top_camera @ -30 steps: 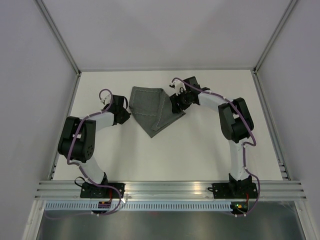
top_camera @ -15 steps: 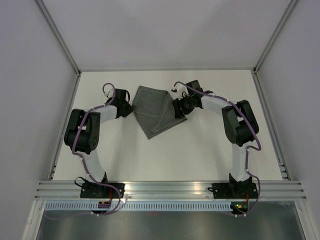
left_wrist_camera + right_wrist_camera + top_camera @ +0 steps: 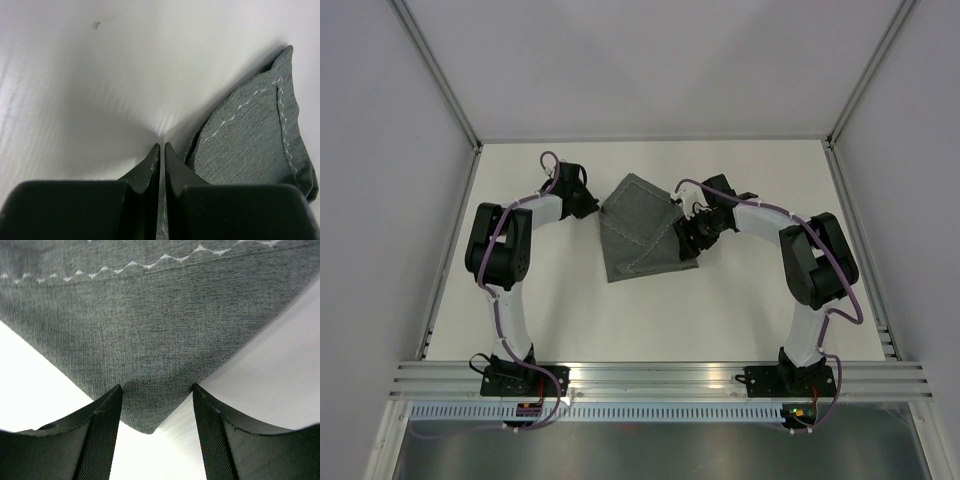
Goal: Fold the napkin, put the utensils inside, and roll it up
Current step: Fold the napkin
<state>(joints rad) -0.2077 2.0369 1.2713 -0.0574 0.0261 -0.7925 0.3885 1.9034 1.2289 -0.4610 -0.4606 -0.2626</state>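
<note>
The napkin (image 3: 645,232) lies folded on the counter (image 3: 650,320), toward the far side. Over on the left, we see the left gripper (image 3: 162,150) at the cloth's left edge, jaws pressed together with a sliver of grey pinched between them. Moving right, the right gripper (image 3: 156,390) has its jaws apart, and a napkin corner lies loose between them.

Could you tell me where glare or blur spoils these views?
Left wrist: glare streaks wash out the table, and the fingers are soft; right wrist: the napkin looks sharp, the table blown white; top: even light, faint shadows.
</note>
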